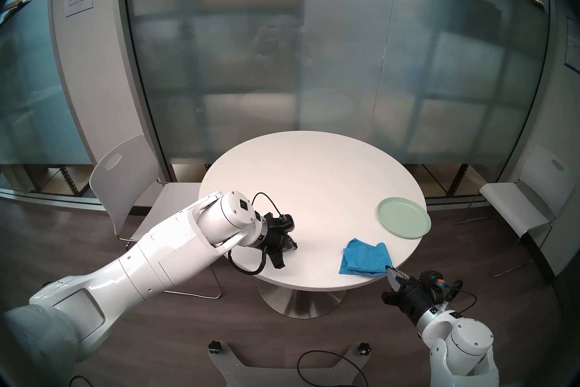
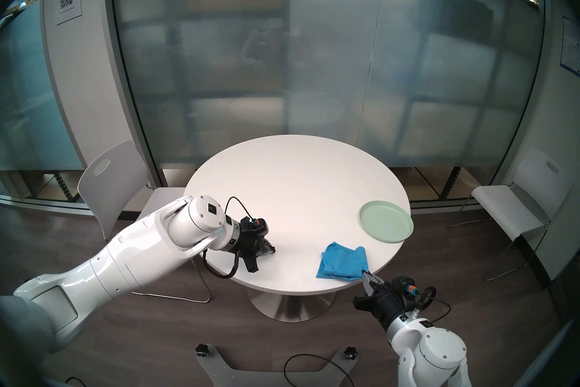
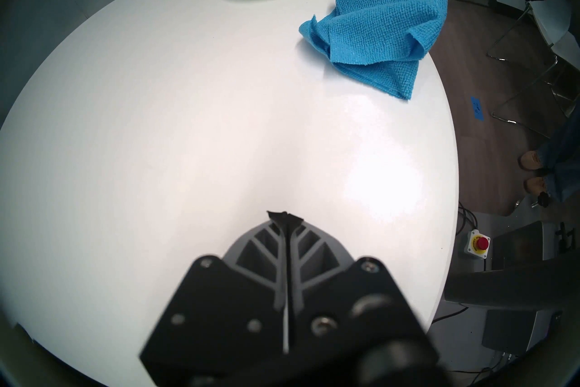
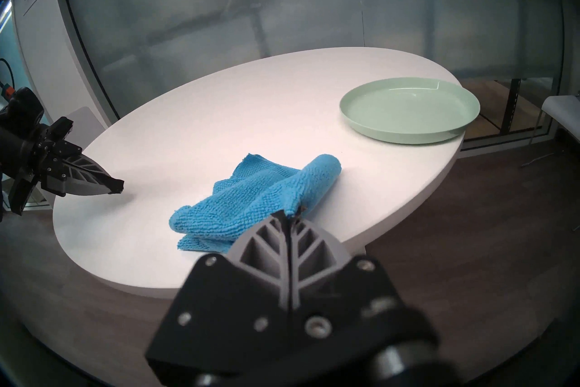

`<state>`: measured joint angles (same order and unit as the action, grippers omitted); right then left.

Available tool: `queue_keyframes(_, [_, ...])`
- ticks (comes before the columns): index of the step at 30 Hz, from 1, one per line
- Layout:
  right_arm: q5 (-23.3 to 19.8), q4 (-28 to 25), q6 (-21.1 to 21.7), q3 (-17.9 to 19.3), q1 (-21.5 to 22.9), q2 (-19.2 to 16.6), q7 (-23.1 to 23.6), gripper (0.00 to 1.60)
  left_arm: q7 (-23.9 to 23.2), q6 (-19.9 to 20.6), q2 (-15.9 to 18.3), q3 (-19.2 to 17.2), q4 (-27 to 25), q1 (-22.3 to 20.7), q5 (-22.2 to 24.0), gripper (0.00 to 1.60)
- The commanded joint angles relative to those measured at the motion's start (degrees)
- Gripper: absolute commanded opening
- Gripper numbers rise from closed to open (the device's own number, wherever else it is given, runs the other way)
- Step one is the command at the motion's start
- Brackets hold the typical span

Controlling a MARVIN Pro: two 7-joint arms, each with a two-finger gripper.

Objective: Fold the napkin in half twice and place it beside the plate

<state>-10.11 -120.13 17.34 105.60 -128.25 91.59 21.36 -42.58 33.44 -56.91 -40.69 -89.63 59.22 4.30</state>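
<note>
Head view, napkin (image 1: 364, 259): bright blue terry cloth, rumpled and loosely doubled over itself, lying near the table (image 1: 307, 182) edge at about 5 o'clock on the round top.
Head view, plate (image 1: 404, 217): pale mint green, round with a low rim, at about 3 o'clock on the table, overhanging the edge slightly; the napkin is near it, not touching.
Head view, right gripper (image 1: 389, 270): fingers pressed together on the napkin's near right corner, just off the table edge.
Head view, left gripper (image 1: 293, 246): over the table at about 8 o'clock, well apart from the cloth.
Left wrist view, left gripper (image 3: 285, 215): fingers pressed together with nothing between them, bare table beyond.
Left wrist view, napkin (image 3: 383, 28): at 1 o'clock, layers uneven, one corner drawn up toward the other gripper.
Right wrist view, right gripper (image 4: 290, 215): pinching a small tuft of the napkin (image 4: 251, 201) at its corner.
Right wrist view, plate (image 4: 408, 110): at 2 o'clock beyond the cloth, empty.
Handling, judged: light, limp and grippy; it sags and bunches rather than holding a crease, so one pinched corner drags the rest.
Where to hold, judged: two adjacent corners, one per gripper, keep an edge taut for a clean fold.
</note>
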Motion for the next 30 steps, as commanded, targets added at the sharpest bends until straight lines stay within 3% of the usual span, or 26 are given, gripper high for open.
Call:
queue_keyframes(1, [0.6,-0.5,0.1,0.2,0.1,-0.8,0.1,0.00,-0.8,-0.7,-1.6,-1.0,-1.7,-1.7,1.1,0.26])
queue_keyframes(15, [2.5,1.6,0.1,-0.9,0.8,-1.5,1.0,0.00,-5.4,-1.6,-7.8,-1.1,-2.5,-4.5,5.1,0.24])
queue_keyframes(27, [2.7,1.3,-0.1,-1.5,1.7,-0.8,1.2,0.00,-11.0,-2.1,-14.1,4.2,0.4,-6.2,6.9,0.19])
queue_keyframes(30, [2.7,1.1,-0.1,-1.5,1.7,-0.7,1.2,0.00,-10.6,-2.1,-15.0,4.9,1.2,-6.1,6.6,0.16])
